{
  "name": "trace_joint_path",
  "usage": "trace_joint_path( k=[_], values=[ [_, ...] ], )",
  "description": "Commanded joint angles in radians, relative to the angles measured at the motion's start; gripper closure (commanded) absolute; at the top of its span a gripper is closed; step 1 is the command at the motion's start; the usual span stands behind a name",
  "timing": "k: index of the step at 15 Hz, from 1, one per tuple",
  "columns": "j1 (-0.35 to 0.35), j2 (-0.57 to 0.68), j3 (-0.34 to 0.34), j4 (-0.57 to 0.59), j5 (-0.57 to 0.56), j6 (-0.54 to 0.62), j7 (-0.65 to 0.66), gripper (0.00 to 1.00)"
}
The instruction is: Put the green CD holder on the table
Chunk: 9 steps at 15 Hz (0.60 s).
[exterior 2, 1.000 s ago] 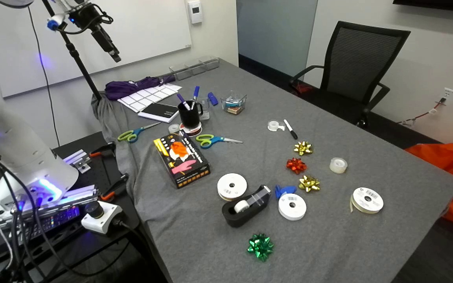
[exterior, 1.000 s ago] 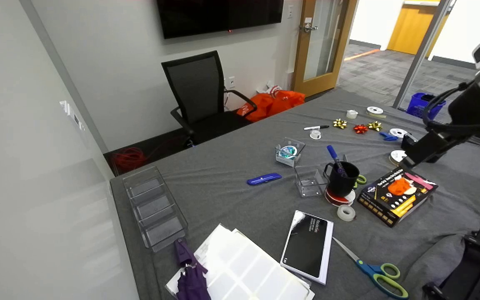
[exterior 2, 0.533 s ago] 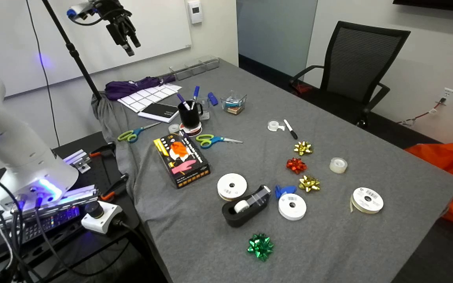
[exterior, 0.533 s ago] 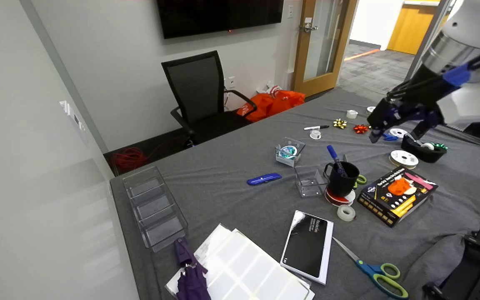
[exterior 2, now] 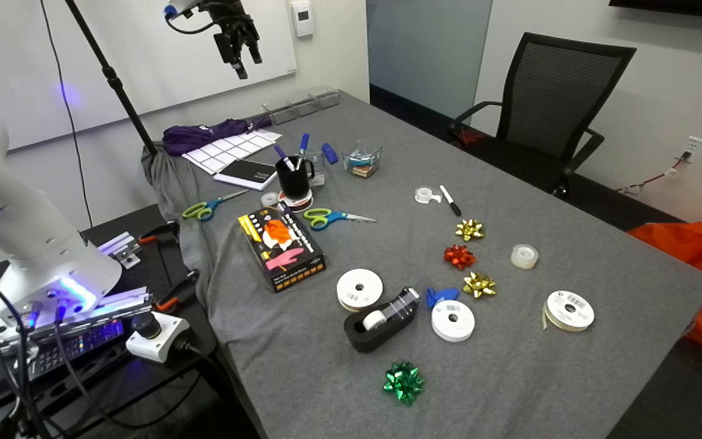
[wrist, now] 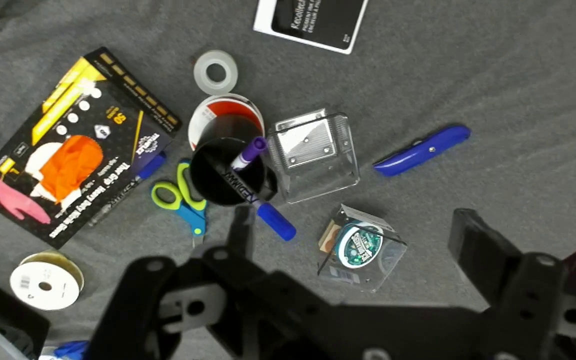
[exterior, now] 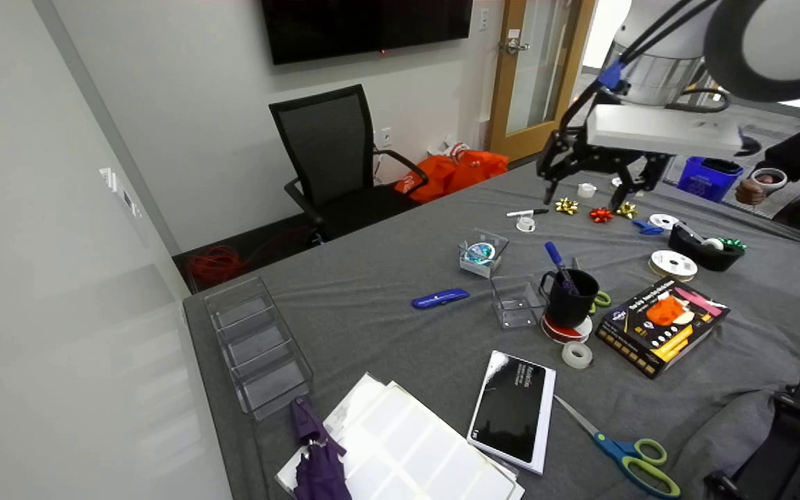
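Hand (wrist: 354,223) spread wide, nothing held; clear box (wrist: 389,258), lower centre of wrist view, may be tipped if pinched along with teal-green disc (wrist: 360,245).

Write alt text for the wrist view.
Open gripper hovering over a grey-clothed table; framed in its gap, a clear box holds a round teal-and-white item. Higher in frame are a blue tool, another clear box and a black mug with markers; a glove box and green-handled scissors lie at left.

A black mug (exterior 2: 294,184) holding markers (wrist: 276,221) stands on a ribbon spool (wrist: 240,108), near a glove box (wrist: 75,155).
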Motion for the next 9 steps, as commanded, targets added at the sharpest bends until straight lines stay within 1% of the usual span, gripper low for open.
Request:
trace_joint_path(
  k=[1,3,6,7,9],
  values=[
    [0.065,0.181,-0.061,0.191,0.004,-0.005,0.075,0.00],
    [0.089,0.240,-0.098,0.265,0.011,-0.013,0.076,0.00],
    [0.122,0.306,-0.153,0.350,-0.033,-0.047,0.087,0.00],
    [0.130,0.252,-0.159,0.276,0.001,-0.008,0.067,0.00],
    [0.137,0.286,-0.178,0.315,-0.007,-0.012,0.066,0.00]
  ],
)
